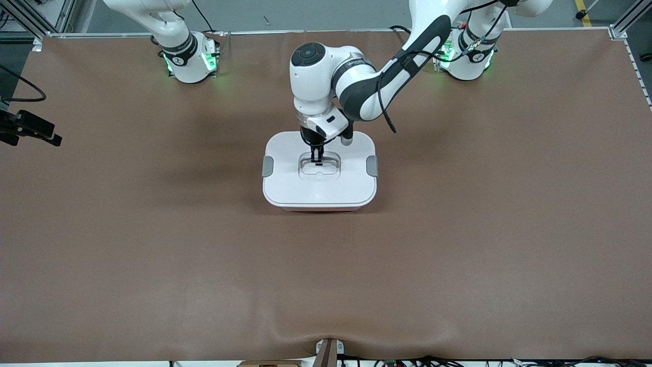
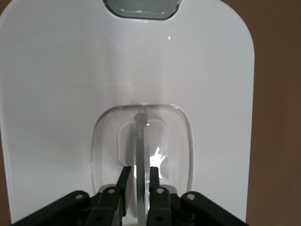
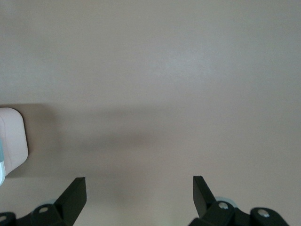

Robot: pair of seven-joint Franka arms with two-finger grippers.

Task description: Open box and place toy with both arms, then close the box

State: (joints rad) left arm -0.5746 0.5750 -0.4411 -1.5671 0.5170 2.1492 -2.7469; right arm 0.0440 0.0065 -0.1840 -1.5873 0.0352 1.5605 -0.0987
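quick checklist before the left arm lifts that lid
1. Left end effector at the clear handle of the lid: ok, fingers sit either side of the handle bar.
2. Grip fully closed on the bar: not ok.
3. Grey side clips released: cannot tell.
4. Right end effector out of the way: ok, open over bare table, waiting.
5. Toy in sight for placing: not ok, none visible.
6. Box sitting flat: ok.

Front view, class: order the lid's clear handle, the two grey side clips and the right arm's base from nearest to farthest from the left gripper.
1. Clear handle, mid-lid, at the left gripper.
2. Grey side clips, at the lid's ends; too close to rank.
3. Right arm's base, by the table's edge.
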